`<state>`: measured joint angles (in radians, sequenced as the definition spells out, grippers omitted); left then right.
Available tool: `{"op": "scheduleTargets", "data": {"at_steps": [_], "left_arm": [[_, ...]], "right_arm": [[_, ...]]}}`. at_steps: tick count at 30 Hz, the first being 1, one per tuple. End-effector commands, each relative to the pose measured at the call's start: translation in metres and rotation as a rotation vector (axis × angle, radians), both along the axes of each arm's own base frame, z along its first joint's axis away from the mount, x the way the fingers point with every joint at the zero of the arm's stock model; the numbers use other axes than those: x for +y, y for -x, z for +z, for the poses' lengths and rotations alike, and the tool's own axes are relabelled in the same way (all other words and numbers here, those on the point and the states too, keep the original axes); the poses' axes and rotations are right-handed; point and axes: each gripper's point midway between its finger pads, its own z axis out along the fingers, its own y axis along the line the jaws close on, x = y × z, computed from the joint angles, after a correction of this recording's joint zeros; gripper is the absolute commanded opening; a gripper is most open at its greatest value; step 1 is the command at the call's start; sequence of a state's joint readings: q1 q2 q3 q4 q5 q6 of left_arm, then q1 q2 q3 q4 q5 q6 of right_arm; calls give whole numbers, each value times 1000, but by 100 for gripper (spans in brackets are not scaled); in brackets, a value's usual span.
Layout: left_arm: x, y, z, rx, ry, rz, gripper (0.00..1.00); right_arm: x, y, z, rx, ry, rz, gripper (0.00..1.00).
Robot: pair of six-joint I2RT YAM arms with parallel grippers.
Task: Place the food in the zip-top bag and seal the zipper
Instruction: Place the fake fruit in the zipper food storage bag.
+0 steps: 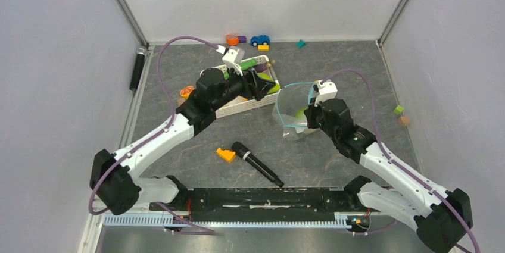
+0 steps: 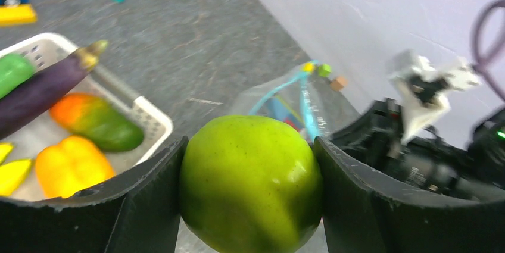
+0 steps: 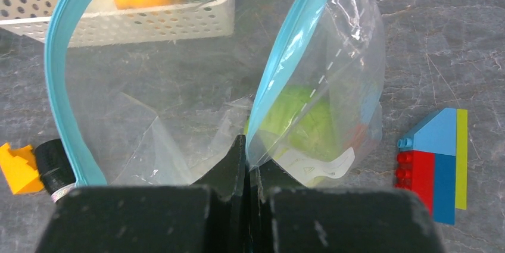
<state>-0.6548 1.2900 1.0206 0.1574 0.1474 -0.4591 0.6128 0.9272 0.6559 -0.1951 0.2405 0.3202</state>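
My left gripper (image 2: 250, 189) is shut on a green pear (image 2: 250, 181) and holds it in the air between the white basket (image 1: 238, 108) and the zip-top bag (image 1: 293, 110). The pear shows in the top view (image 1: 274, 88). My right gripper (image 3: 247, 159) is shut on the bag's (image 3: 333, 56) near rim, holding the mouth open. The light-blue zipper (image 3: 65, 86) arcs open on both sides. A green cabbage (image 3: 301, 123) lies inside the bag above the white label (image 3: 321, 166). In the basket (image 2: 149, 119) lie an eggplant (image 2: 41, 89), a pepper (image 2: 71, 166) and a cucumber (image 2: 13, 71).
A black microphone (image 1: 257, 164) and an orange block (image 1: 225, 155) lie in front of the bag. A stack of coloured blocks (image 3: 435, 164) sits to the right of the bag. A toy car (image 1: 259, 40) and small blocks lie at the back wall. Another black microphone (image 1: 137, 68) lies at the left edge.
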Motion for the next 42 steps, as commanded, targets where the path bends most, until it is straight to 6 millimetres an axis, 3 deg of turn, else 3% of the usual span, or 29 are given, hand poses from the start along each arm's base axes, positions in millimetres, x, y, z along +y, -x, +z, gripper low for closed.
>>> {"op": "scheduleTargets", "data": {"at_steps": [1, 6, 14, 19, 24, 33, 36, 42], "left_arm": [[-17, 32, 35, -177, 8, -97, 33], [-52, 66, 31, -204, -14, -262, 33], [-85, 85, 4, -221, -126, -322, 33], [-93, 71, -19, -205, -230, -204, 33], [-90, 48, -26, -161, -249, -64, 33], [-110, 44, -41, -147, -295, -64, 38], [-114, 44, -42, -143, -307, -67, 47], [-115, 46, -39, -151, -329, -77, 78]], "right_arm": [[3, -4, 7, -31, -21, 3, 0], [6, -1, 11, -37, -37, 22, 0], [3, 1, 16, -59, -52, 16, 0], [7, 4, 20, -68, -71, 40, 0], [10, 8, 26, -92, -97, 74, 0], [15, 17, 42, -161, -143, 131, 0], [15, 18, 44, -177, -153, 135, 0], [13, 19, 47, -191, -157, 130, 0]]}}
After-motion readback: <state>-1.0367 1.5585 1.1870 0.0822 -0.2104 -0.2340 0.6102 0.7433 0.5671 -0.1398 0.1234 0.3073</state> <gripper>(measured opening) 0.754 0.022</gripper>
